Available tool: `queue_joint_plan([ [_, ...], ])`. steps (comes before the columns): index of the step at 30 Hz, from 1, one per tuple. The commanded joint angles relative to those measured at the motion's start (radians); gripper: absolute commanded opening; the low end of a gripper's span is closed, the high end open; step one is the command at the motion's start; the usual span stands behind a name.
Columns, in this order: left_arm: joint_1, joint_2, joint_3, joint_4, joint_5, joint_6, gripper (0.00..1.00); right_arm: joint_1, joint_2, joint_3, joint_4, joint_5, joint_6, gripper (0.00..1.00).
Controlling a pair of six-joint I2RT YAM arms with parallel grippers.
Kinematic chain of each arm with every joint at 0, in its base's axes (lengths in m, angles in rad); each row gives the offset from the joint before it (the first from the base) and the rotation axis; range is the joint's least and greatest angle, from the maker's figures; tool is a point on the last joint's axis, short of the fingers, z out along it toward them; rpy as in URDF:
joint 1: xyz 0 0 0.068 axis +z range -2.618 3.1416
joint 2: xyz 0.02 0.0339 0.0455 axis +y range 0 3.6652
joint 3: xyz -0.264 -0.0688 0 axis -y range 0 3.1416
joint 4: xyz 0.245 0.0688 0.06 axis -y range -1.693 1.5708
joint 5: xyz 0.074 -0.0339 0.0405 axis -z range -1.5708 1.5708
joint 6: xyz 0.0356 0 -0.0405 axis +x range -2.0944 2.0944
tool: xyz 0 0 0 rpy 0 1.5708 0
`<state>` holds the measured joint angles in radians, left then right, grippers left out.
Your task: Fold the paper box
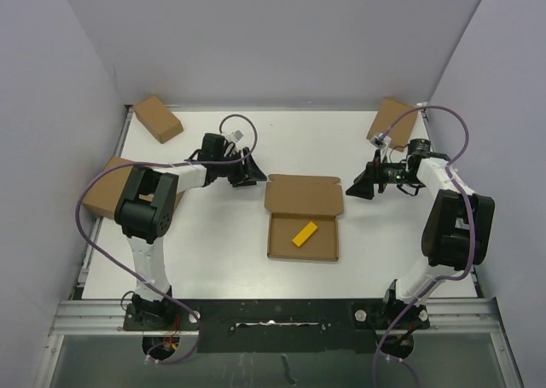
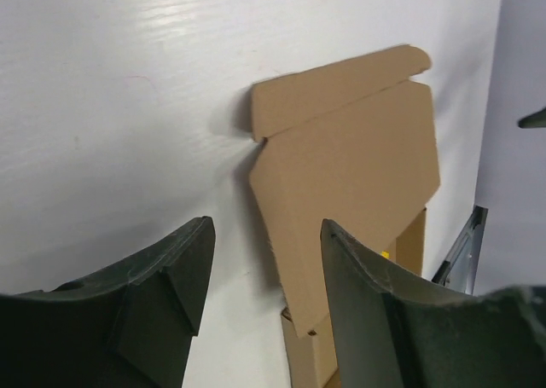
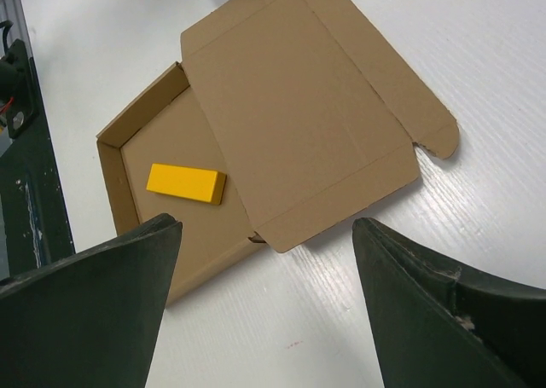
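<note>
Both the left tool [image 2: 266,234] and right tool [image 3: 266,230] gape, empty. Paper box [image 1: 324,239] lies between them on the desk [image 1: 213,251], lid [image 1: 304,196] open. Looks light, stiff, bendy at creases; pinch the lid's edge.

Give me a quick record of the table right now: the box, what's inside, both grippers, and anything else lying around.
paper box: middle of the table, tray open, lid folded back, away from the arms
contents: yellow block lying in the tray
left gripper: open, empty, near the lid's left edge
right gripper: open, empty, right of the lid
other items: closed brown boxes at far left, left edge, far right
</note>
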<state>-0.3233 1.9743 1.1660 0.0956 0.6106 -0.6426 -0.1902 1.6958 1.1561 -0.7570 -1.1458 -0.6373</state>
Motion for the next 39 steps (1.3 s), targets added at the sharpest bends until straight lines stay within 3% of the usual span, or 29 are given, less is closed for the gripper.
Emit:
queue_joint_plan([
  [1, 0.004, 0.1, 0.117, -0.1, 0.027, 0.04, 0.5, 0.0, -0.025, 0.038, -0.001, -0.012, 0.017, 0.84],
  [22, -0.018, 0.271, 0.279, -0.169, 0.234, 0.041, 0.26, 0.007, -0.015, 0.04, 0.0, 0.002, 0.014, 0.84],
  [28, -0.017, 0.293, 0.294, -0.158, 0.272, 0.038, 0.04, 0.011, -0.009, 0.04, 0.001, 0.004, 0.015, 0.83],
  [34, -0.014, 0.201, 0.198, -0.006, 0.264, 0.016, 0.0, 0.014, -0.001, 0.04, 0.001, -0.001, 0.021, 0.83],
  [39, -0.013, 0.091, 0.041, 0.248, 0.246, -0.029, 0.0, 0.014, 0.001, 0.03, 0.04, 0.013, 0.072, 0.81],
])
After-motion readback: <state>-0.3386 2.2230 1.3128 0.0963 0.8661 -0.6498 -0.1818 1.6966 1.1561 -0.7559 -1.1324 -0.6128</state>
